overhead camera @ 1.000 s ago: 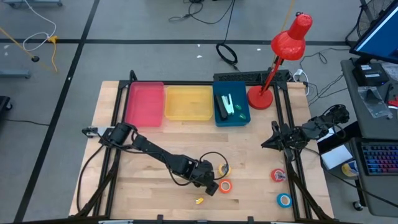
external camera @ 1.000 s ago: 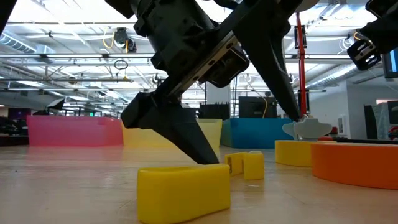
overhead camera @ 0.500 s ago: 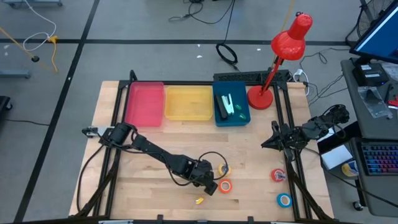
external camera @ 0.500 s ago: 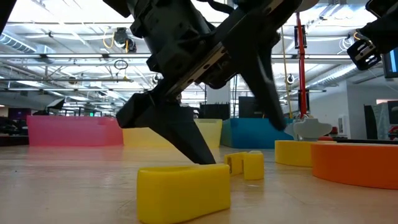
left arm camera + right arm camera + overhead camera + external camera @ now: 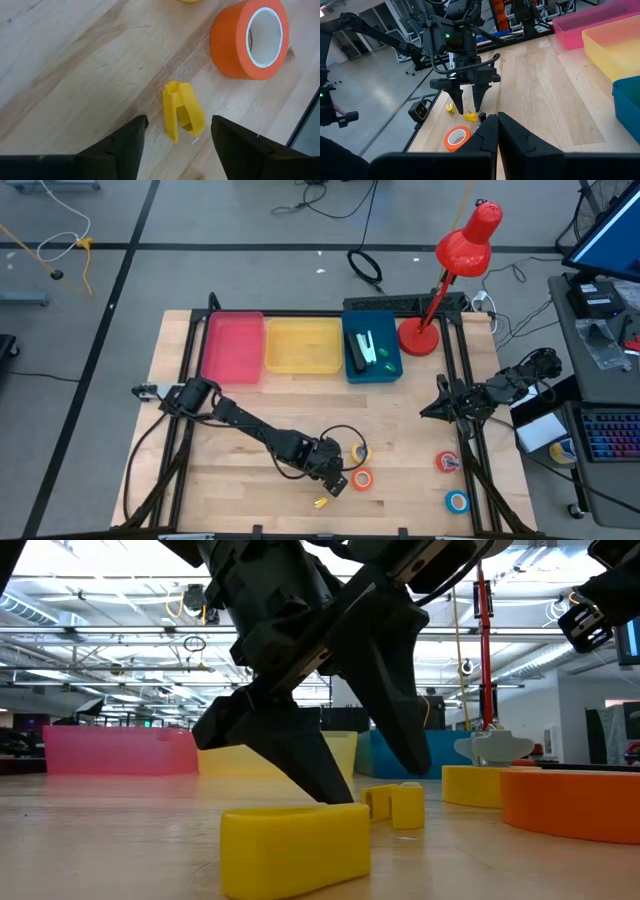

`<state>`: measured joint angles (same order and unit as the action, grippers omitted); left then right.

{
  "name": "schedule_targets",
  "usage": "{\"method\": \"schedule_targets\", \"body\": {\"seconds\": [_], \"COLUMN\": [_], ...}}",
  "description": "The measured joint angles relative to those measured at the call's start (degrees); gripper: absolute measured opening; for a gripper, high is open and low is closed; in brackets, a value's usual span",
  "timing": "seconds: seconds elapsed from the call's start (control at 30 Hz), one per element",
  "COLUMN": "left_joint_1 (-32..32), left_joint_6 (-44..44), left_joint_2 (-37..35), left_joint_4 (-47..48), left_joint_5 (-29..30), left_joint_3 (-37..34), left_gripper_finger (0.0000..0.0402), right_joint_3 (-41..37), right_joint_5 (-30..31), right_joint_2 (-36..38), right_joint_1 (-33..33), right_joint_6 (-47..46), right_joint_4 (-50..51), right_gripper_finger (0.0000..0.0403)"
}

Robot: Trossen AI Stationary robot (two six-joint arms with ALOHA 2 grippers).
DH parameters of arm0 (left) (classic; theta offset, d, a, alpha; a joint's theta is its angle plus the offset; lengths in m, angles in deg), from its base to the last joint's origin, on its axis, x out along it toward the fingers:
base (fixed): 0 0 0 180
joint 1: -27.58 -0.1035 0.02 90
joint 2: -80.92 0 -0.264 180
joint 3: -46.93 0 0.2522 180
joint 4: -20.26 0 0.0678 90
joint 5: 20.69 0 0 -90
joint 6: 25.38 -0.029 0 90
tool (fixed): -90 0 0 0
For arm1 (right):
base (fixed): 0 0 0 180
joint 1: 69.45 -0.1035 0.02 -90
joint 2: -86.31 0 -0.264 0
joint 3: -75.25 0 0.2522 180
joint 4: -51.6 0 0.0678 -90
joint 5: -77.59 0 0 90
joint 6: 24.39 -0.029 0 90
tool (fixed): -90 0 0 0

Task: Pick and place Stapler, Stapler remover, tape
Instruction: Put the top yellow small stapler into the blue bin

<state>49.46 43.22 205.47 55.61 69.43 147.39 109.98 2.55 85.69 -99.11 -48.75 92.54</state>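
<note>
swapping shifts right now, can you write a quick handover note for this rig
Left hand: fingers apart, straddling a small yellow staple remover on the table's front edge, not gripping yet.
Right hand: shut, empty, waiting at the table's right side.
Blue bin: holds a stapler and two small green items.
Pink bin and yellow bin: nothing seen inside.
Loose on the table: orange tape, yellow tape, red tape, blue tape, another small yellow piece.
Left: the remover, then all four tapes.
</note>
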Motion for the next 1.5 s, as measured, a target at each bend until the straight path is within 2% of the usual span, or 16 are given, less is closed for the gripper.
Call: {"method": "schedule_targets", "body": {"seconds": [0.53, 0.77, 0.9, 1.0, 1.2, 1.5], "left_joint_1": [-0.10, -0.21, -0.34, -0.37, -0.52, -0.48], "left_joint_6": [3.52, 3.54, 3.65, 3.65, 3.34, 6.45], "left_joint_2": [-0.13, -0.15, -0.15, 0.08, 0.35, 0.22], "left_joint_4": [6.58, 4.42, 1.35, 1.69, 8.73, 8.23], "left_joint_5": [3.49, 3.45, 0.89, -0.14, 1.12, 0.82], "left_joint_3": [0.17, 0.08, 0.00, 1.42, 5.36, 6.78], "left_gripper_finger": [0.0229, 0.0229, 0.0230, 0.0230, 0.0230, 0.0230], "right_joint_3": [0.00, 0.00, 0.00, 0.00, 0.00, -0.02], "right_joint_5": [-0.01, 0.00, 0.00, 0.00, -0.02, 0.00], "right_joint_2": [0.00, 0.00, 0.00, 0.00, 0.00, 0.02], "right_joint_1": [-0.01, -0.01, -0.01, -0.01, -0.01, -0.01], "right_joint_6": [-0.02, -0.02, -0.02, -0.02, 1.02, 1.51], "right_joint_4": [0.00, 0.00, 0.00, -0.02, 0.00, 0.01], "right_gripper_finger": [0.0001, 0.0002, 0.0001, 0.0002, 0.0001, 0.0001]}}
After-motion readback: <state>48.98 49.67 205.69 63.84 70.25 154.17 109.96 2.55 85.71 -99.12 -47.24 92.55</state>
